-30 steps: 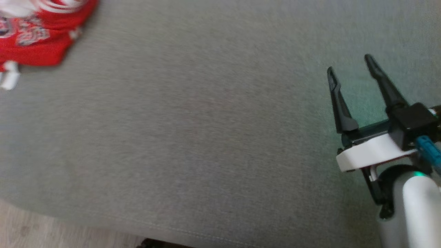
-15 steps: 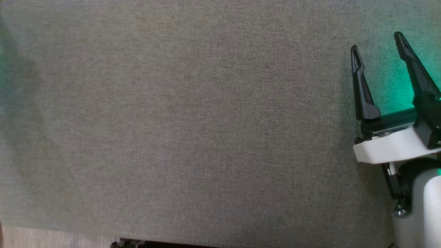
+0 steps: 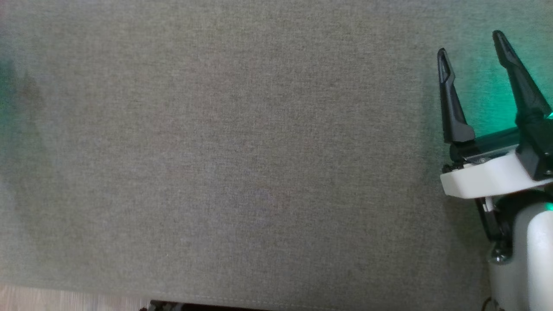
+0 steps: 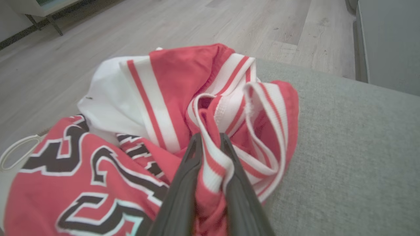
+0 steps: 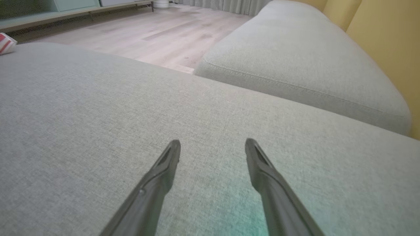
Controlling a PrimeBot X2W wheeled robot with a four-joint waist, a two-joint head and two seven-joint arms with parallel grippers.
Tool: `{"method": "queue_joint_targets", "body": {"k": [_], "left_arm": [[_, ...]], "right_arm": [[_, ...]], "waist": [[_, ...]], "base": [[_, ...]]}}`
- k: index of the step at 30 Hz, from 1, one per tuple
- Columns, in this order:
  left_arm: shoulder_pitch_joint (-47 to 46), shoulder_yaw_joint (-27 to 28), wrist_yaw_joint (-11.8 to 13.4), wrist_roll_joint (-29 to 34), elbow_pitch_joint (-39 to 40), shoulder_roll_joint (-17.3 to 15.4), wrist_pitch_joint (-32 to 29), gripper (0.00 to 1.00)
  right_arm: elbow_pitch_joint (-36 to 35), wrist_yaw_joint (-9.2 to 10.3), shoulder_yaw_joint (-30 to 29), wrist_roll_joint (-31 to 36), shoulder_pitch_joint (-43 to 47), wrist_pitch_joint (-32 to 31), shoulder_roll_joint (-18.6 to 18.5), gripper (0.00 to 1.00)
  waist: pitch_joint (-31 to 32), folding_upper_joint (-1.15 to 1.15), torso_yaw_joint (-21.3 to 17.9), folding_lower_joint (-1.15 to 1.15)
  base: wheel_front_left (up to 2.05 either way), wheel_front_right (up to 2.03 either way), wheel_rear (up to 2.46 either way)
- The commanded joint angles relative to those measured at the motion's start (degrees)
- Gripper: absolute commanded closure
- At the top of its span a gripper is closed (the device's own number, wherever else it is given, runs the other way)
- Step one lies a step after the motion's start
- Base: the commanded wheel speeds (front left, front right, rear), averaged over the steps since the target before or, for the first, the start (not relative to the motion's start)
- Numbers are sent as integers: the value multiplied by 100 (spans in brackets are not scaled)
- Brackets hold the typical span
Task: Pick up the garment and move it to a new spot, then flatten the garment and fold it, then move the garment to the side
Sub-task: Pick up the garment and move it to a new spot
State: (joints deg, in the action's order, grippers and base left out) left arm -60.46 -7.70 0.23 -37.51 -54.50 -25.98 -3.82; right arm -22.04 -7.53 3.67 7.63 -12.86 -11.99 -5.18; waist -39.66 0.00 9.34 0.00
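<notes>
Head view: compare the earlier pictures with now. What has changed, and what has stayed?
The head camera swung away from the garment; that is no move of the things. The left gripper has closed on its striped band. The right gripper stays open over the cushion.

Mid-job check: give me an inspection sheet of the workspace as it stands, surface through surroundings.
Surface: grey fabric cushion, bare across its middle.
Job's things: red and white garment, crumpled in a heap near the cushion's edge.
Clutter: nothing seen.
Grippers: left gripper shut on a striped band of the garment; right gripper open, holding nothing, above bare cushion.
Cables: nothing seen.
Surroundings: wooden floor, a second cushion, a yellow sofa backrest.
</notes>
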Motion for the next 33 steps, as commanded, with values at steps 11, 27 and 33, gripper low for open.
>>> {"method": "queue_joint_targets", "body": {"k": [11,27,33], "left_arm": [[-764,-399,-499,554,400,-828,485,100],[-121,-1436,-168,369,3711,579,-862,100],[431,-1632,127,71,4327,1240,-928,100]], "right_arm": [[724,4,158,-399,60,591,205,0],[1902,4,30,-1302,791,1228,229,0],[1948,4,19,-1401,859,1316,230,0]], "waist": [[1423,0,-303,0],[3567,0,-1496,0],[3410,0,-1635,0]], "base": [[0,0,0],[0,0,0],[0,0,0]]}}
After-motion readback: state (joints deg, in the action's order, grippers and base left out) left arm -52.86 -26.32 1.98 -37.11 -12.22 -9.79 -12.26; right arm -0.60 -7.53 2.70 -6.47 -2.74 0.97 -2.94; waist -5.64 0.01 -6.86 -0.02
